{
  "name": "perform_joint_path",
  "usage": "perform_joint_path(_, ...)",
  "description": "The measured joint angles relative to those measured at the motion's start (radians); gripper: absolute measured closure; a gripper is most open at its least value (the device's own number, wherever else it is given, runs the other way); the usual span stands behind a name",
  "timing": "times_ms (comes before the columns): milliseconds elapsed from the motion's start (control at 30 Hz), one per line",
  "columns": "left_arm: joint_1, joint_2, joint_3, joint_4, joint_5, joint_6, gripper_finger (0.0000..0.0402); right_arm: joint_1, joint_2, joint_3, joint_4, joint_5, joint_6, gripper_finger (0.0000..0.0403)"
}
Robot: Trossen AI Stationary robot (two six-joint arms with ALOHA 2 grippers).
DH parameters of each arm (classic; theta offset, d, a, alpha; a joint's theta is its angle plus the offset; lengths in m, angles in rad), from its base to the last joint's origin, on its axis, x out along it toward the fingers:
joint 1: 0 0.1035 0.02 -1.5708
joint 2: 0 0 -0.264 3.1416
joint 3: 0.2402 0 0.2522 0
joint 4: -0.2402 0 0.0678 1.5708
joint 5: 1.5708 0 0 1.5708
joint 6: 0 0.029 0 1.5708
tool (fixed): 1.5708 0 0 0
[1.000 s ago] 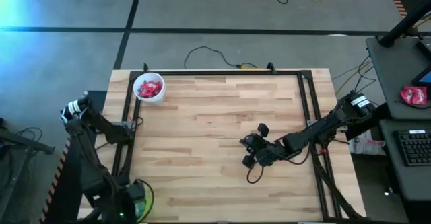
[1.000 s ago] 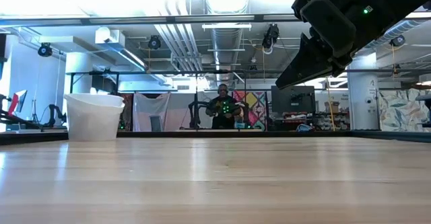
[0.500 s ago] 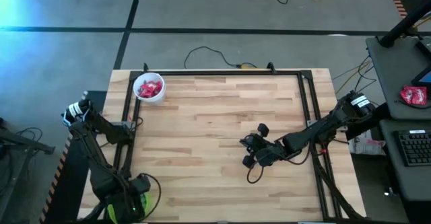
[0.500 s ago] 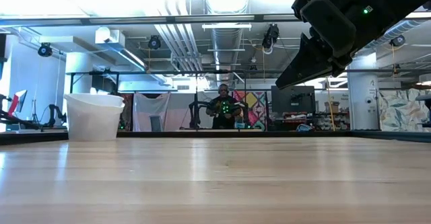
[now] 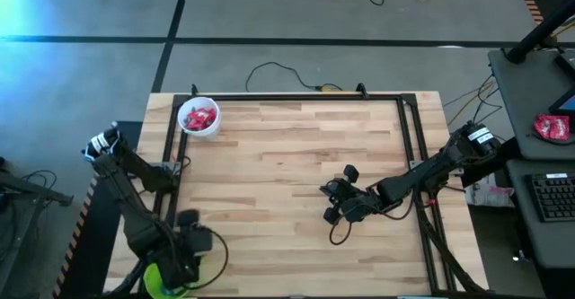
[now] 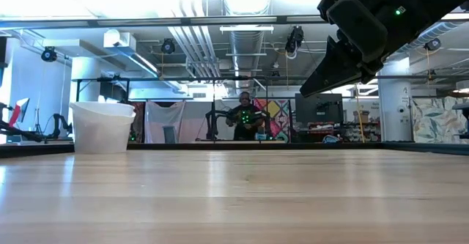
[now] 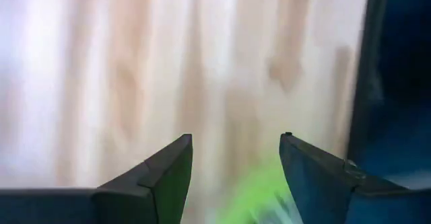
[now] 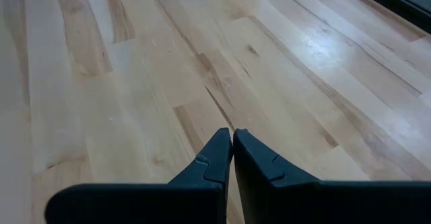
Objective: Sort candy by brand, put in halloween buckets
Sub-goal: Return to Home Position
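**Left gripper off the green bucket, right arm unmoved**

Since a second ago the left gripper (image 5: 195,241) has come away from above the green bucket (image 5: 159,285) and now hangs over the table (image 5: 296,137) a little farther in from its near edge, just beside the bucket. The bucket, covered by the gripper before, now shows its lime rim at the table's near left corner, with the arm still crossing part of it. What lies inside it cannot be made out.

Red candy (image 5: 199,117) fills the white bucket (image 5: 213,125), which stands at the table's far left corner, where it was before. In the low view the same white bucket (image 6: 101,127) sits at the table's far edge.

In its own wrist view the left gripper (image 7: 236,140) has its fingers about half open with nothing between them. Pale table wood lies ahead, and a blurred patch of the green bucket (image 7: 259,190) shows low between the fingers.

The right gripper (image 5: 332,202) hangs above the table, right of its middle, just as a second ago. In its wrist view the right gripper (image 8: 233,133) has its fingers pressed together, tips touching and holding nothing, over bare boards. The low view shows it (image 6: 308,90) raised well clear of the table top.

Beyond the table's far edge a person (image 6: 243,119) is in the room.
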Motion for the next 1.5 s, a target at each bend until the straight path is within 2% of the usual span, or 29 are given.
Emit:
perform_joint_path(233,0.121,-0.08,-0.047,0.008,-0.341,0.309,0.0196,0.0,0.0,0.0,0.0,0.0,0.0,0.039)
perform_joint_path(333,0.201,-0.142,-0.11,0.079,-0.413,0.416,0.0196,0.0,0.0,0.0,0.0,0.0,0.0,0.039)
perform_joint_path(433,0.298,-0.225,-0.233,0.261,-0.396,0.526,0.0196,0.0,0.0,0.0,0.0,0.0,0.0,0.039)
perform_joint_path(633,0.485,-0.341,-0.6,0.775,-0.274,0.699,0.0196,0.0,0.0,0.0,0.0,0.0,0.0,0.039)
perform_joint_path(800,0.643,-0.343,-0.844,1.195,-0.131,0.707,0.0196,0.0,0.0,0.0,0.0,0.0,0.0,0.039)
perform_joint_path(867,0.7,-0.325,-0.905,1.335,-0.106,0.729,0.0196,0.0,0.0,0.0,0.0,0.0,0.0,0.039)
perform_joint_path(933,0.749,-0.307,-0.943,1.409,-0.105,0.767,0.0196,0.0,0.0,0.0,0.0,0.0,0.0,0.039)
perform_joint_path(1167,0.87,-0.343,-0.947,1.355,-0.082,0.926,0.0196,0.0,0.0,0.0,0.0,0.0,0.0,0.039)
perform_joint_path(1500,0.907,-0.645,-0.933,1.166,-0.035,1.033,0.0196,0.0,0.0,0.0,0.0,0.0,0.0,0.039)
